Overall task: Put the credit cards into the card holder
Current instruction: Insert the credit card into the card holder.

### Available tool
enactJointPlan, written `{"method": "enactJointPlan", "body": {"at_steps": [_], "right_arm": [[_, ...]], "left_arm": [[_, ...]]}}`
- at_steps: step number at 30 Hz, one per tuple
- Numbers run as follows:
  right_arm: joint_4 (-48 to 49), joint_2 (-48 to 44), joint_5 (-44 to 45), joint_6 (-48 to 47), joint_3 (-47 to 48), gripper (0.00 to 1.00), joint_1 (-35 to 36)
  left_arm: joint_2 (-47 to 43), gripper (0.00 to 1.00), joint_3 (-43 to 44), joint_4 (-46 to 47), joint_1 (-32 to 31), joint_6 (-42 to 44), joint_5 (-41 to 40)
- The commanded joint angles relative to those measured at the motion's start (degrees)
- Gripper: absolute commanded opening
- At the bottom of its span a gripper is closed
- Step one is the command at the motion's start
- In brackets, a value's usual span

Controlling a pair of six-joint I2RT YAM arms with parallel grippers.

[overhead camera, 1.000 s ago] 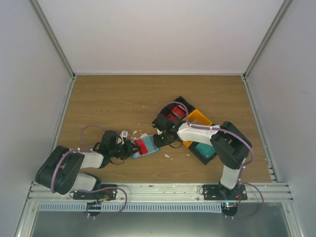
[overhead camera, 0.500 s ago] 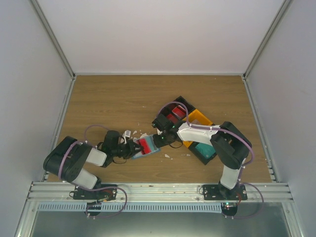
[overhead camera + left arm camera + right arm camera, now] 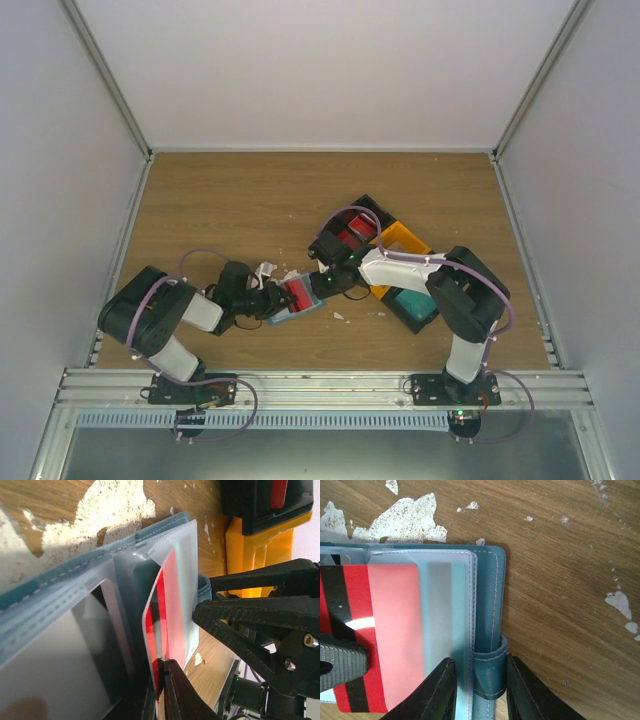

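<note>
Since a second ago the left arm [image 3: 165, 315] has swung in, its jaws nearer the right jaws. The left jaws pinch a dark-striped red credit card [image 3: 385, 630], half inside a clear sleeve [image 3: 445, 605] of the open teal card holder [image 3: 487, 595]; the right jaws clamp its strap edge.

From above, the left hand [image 3: 268, 298] and right hand [image 3: 322, 284] hide much of the card holder [image 3: 292, 313]; the red card [image 3: 375, 630] runs off the right wrist view.

red card [image 3: 360, 605] w/ black stripe, teal holder [image 3: 490, 605], brown wood-grain table [image 3: 560, 580]
</note>
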Motion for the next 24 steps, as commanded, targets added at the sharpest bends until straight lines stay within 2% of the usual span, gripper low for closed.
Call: {"method": "enactJointPlan", "body": {"at_steps": [1, 6, 12, 20, 24], "right_arm": [[-1.5, 1.5, -2.5, 0.0, -1.7, 0.29, 0.7], [-1.3, 1.0, -2.3, 0.7, -1.7, 0.29, 0.7], [-0.7, -0.7, -0.5, 1.9, -2.4, 0.32, 0.6], [-0.9, -1.3, -0.6, 1.2, -2.2, 0.33, 0.4], [-0.8, -1.3, -0.9, 1.0, -2.3, 0.33, 0.4]], "left_arm": [[2.2, 0.09, 1.4, -1.6, -2.2, 2.2, -1.2], [2.4, 0.17, 4.4, -5.4, -4.5, 5.2, -1.8], [-4.1, 0.34, 7.2, -18.2, -6.9, 10.5, -8.0], [-9.4, 0.56, 6.5, -26.4, -7.0, 10.0, -10.1], [-11.5, 0.61, 6.9, -30.2, -7.0, 9.5, -11.5]]}}
